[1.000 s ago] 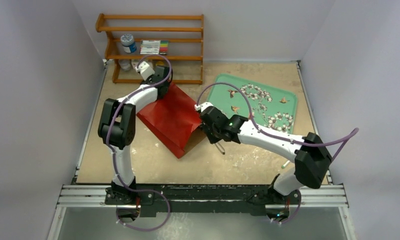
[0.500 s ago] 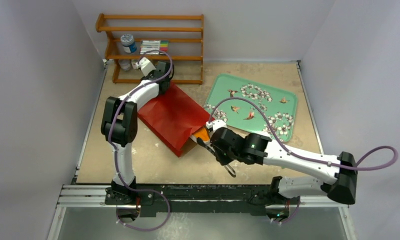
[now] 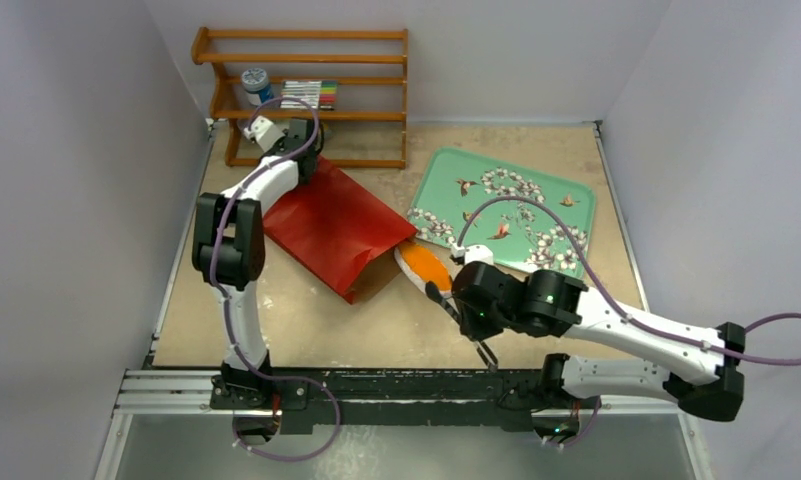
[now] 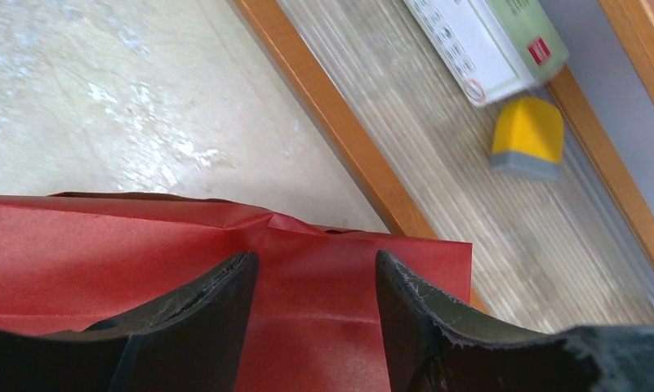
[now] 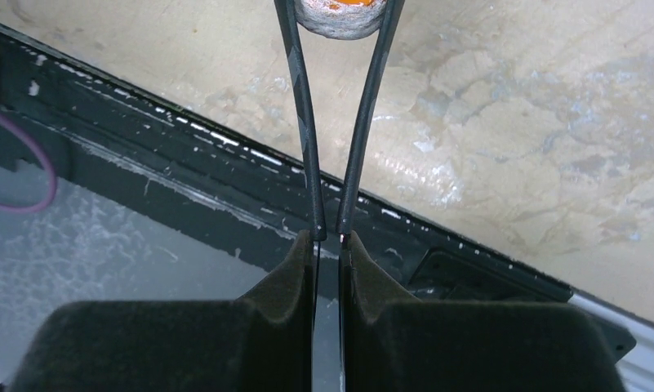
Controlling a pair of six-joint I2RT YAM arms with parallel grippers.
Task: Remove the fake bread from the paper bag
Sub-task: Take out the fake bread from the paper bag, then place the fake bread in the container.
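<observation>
Top external view: the red paper bag (image 3: 341,225) lies flat left of centre, its mouth toward the lower right. The left gripper (image 4: 315,261) stands half open over the bag's far corner at the upper left, with red paper showing between its fingers; whether it presses on the paper is unclear. The right gripper (image 5: 329,237), at lower centre, is clamped on black tongs (image 5: 303,122). The tongs pinch the long orange bread loaf (image 3: 423,266) just outside the bag's mouth.

Table (image 3: 376,320): paper bag (image 3: 341,225), green tray (image 3: 448,170), wooden rack (image 3: 306,35) on it.
</observation>
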